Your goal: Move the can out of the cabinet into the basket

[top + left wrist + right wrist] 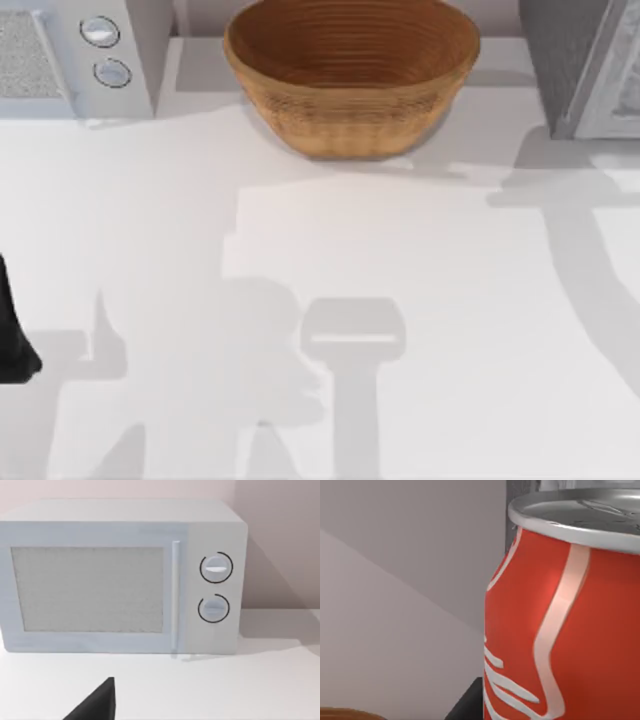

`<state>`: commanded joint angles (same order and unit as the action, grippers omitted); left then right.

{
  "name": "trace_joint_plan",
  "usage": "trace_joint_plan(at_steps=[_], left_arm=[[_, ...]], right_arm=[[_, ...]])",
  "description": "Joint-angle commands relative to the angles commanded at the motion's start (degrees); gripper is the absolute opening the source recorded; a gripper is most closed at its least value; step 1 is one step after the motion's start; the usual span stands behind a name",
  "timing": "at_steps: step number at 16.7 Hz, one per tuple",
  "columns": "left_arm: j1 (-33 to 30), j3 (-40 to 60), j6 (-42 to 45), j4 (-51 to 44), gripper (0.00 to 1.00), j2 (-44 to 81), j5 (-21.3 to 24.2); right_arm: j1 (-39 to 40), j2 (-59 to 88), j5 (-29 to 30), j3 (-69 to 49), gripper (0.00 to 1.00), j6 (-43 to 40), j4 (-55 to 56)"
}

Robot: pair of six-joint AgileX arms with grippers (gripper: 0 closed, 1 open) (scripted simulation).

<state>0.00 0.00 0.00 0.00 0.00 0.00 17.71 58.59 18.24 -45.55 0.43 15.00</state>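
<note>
the small red soda can with white script lettering and a silver rim [560,625] stands upright very close in front of the right wrist camera, with a grey wall behind it and a sliver of tan wicker at the lower corner of that view; whether the right gripper is closed on the can or apart cannot be told, and whether the can is in or out of the cabinet cannot be told either. from above, the large round tan-brown woven wicker basket [350,90] sits at the far middle of the white table [300,300], its bowl holding nothing. the grey speckled-sided cabinet with a white-framed pale door [575,65] stands at the far right, well apart from the basket. a white microwave with two round silver knobs [75,55] stands at the far left. the left arm [12,335] is parked at the table's left edge, its wrist camera facing the microwave front; a dark fingertip [97,705] shows there, and whether that gripper is open cannot be told.
</note>
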Motion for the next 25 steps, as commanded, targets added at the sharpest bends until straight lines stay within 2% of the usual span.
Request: trace_joint_plan(at_steps=[6,11,16,21,25], left_arm=[[0.0,0.0,0.0,0.0,1.00,0.0,0.0],[0.0,0.0,0.0,0.0,1.00,0.0,0.0],[0.0,0.0,0.0,0.0,1.00,0.0,0.0],[0.0,0.0,0.0,0.0,1.00,0.0,0.0],[0.0,0.0,0.0,0.0,1.00,0.0,0.0]], right_arm=[[10.2,37.9,10.8,-27.1,0.00,0.3,8.4],[16.4,60.3,17.1,-43.4,0.00,0.6,13.7],[18.8,68.2,19.5,-49.5,0.00,0.7,15.8],[18.5,68.6,19.3,-49.2,0.00,0.8,15.6],[17.8,71.5,18.6,-53.4,0.00,0.7,15.2]])
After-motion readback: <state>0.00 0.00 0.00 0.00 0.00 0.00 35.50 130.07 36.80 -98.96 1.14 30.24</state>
